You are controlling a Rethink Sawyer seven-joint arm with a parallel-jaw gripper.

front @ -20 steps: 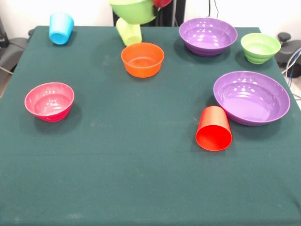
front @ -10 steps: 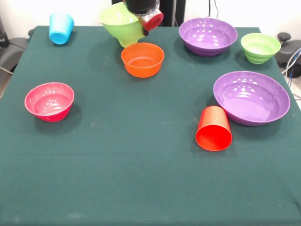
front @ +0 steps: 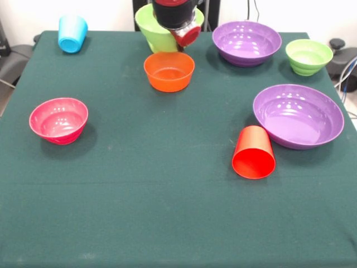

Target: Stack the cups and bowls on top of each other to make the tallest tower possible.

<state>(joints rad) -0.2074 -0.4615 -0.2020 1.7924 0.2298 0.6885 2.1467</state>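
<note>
The orange bowl (front: 169, 71) sits upright on the green desk (front: 167, 212), mouth up. Just behind and above it hangs the large lime green bowl (front: 157, 33), pinched at its rim by the end effector (front: 177, 19).

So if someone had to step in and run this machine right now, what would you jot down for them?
Gripper: at the far edge, against the large lime green bowl; open or shut can't be told.
That bowl sits just behind the orange bowl, not in it.
Spread singly on the table: pink bowl, two purple bowls, small green bowl, blue cup, red cup on its side.
Done: nothing stacked.
Left: the whole tower.
</note>
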